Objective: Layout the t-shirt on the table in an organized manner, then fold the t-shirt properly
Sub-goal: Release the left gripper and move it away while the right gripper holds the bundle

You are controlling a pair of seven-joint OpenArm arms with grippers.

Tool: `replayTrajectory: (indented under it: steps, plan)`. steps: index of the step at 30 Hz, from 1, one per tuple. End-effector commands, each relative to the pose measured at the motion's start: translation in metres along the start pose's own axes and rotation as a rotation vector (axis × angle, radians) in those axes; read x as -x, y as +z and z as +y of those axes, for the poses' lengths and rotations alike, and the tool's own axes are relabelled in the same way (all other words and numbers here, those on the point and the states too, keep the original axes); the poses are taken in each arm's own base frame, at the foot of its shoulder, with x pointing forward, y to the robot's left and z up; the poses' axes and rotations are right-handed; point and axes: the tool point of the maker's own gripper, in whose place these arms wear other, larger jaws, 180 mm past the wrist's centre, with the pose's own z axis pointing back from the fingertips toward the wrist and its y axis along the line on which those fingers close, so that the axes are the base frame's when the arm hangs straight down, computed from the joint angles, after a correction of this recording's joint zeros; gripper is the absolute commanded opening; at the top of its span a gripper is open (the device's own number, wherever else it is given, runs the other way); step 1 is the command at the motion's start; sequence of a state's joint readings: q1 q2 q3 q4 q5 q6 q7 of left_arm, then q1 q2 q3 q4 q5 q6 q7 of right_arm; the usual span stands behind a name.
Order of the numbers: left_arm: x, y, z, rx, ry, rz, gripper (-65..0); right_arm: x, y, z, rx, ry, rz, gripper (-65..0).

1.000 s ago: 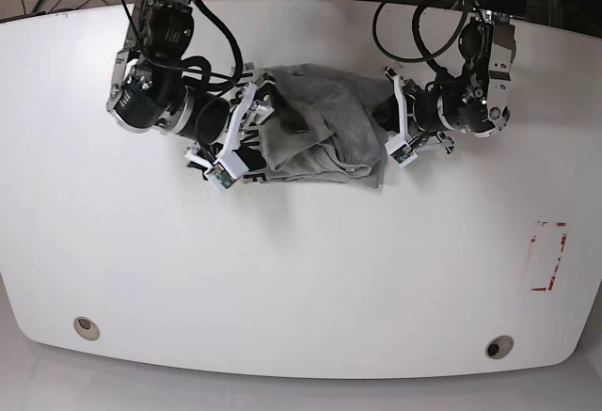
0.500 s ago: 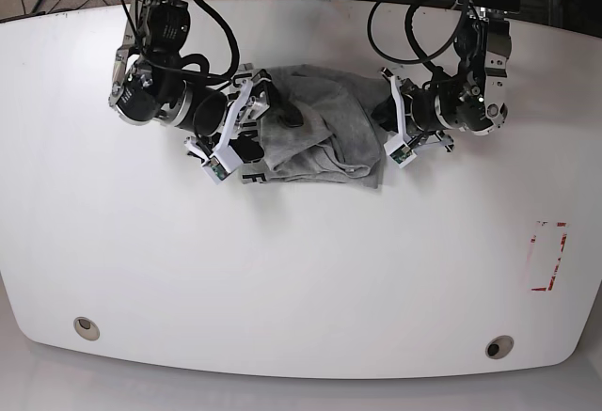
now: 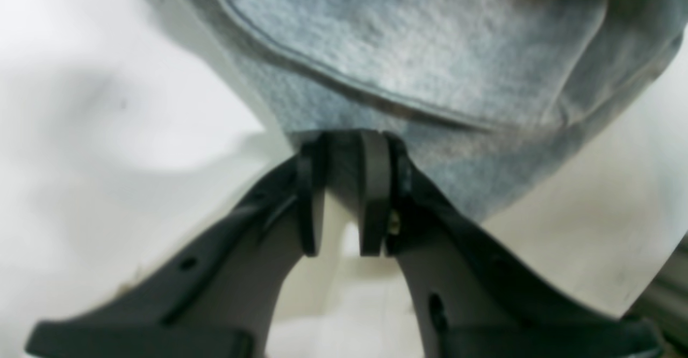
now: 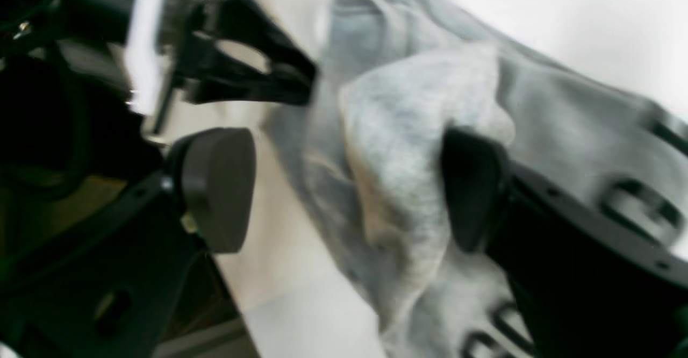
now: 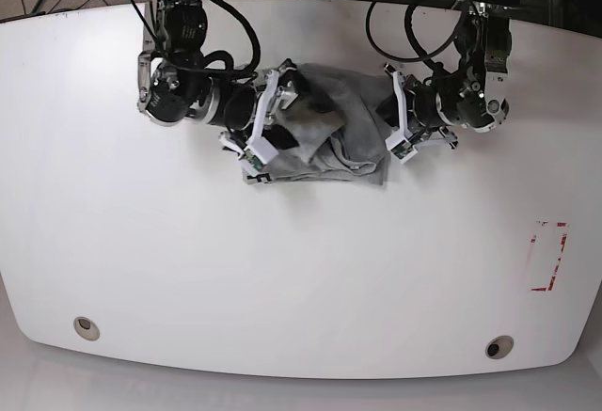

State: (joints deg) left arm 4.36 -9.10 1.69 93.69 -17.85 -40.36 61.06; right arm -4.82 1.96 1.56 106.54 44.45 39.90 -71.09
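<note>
Count, base view:
- T-shirt [image 5: 334, 129]: one, bunched at 12 o'clock on the table.
- Table [image 5: 282, 270]: one.
- Arms: two, at 10 and 2 o'clock.
- Grippers: two — right gripper [image 5: 268, 129], left gripper [image 5: 395, 129].
- Grommet holes: two — one [image 5: 86, 326] at 7 o'clock, one [image 5: 499, 346] at 5 o'clock.
- Red rectangle [image 5: 547, 256]: one, at 4 o'clock.

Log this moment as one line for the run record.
phase: layout | heather-grey cotton t-shirt: bunched on glossy white table | left gripper: shut on shirt edge | right gripper: open around a fold
</note>
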Motion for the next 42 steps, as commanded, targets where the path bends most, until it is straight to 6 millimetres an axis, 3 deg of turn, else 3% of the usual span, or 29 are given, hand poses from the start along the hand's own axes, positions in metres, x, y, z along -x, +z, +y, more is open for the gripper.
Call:
replayTrajectory:
  steps: [1, 6, 11, 17, 25, 30, 35, 42]
  plan:
    - [0.0, 0.01, 0.013, -0.046, -0.002, 0.009, -53.3, -0.017, -0.002, 0.01, -0.034, 0.025, -0.055, -14.9]
    - [-0.014, 0.026, 0.023, -0.046, 0.055, -0.087, -47.1, -0.02, -0.013, 0.025, -0.077, 0.031, -0.059, -14.9]
    - [-0.016, 0.056, 0.05, -0.095, 0.159, -0.169, -43.5, -0.021, -0.021, 0.039, -0.119, 0.063, -0.042, -14.9]
    - [-0.026, 0.093, 0.081, -0.146, 0.247, -0.28, -42.8, -0.028, -0.024, 0.043, -0.132, 0.092, -0.04, -14.9]
    - [-0.027, 0.142, 0.122, -0.225, 0.3, -0.37, -42.8, -0.022, -0.04, 0.055, -0.201, 0.158, 0.038, -14.9]
    - [-0.015, 0.17, 0.145, -0.305, 0.322, -0.382, -42.8, -0.023, -0.046, 0.067, -0.241, 0.237, 0.076, -14.9]
    - [-0.007, 0.189, 0.159, -0.361, 0.308, -0.362, -42.8, -0.031, -0.045, 0.064, -0.234, 0.256, 0.065, -14.9]
    - [0.007, 0.195, 0.162, -0.382, 0.296, -0.314, -42.8, -0.061, -0.037, 0.043, -0.178, 0.252, -0.033, -14.9]
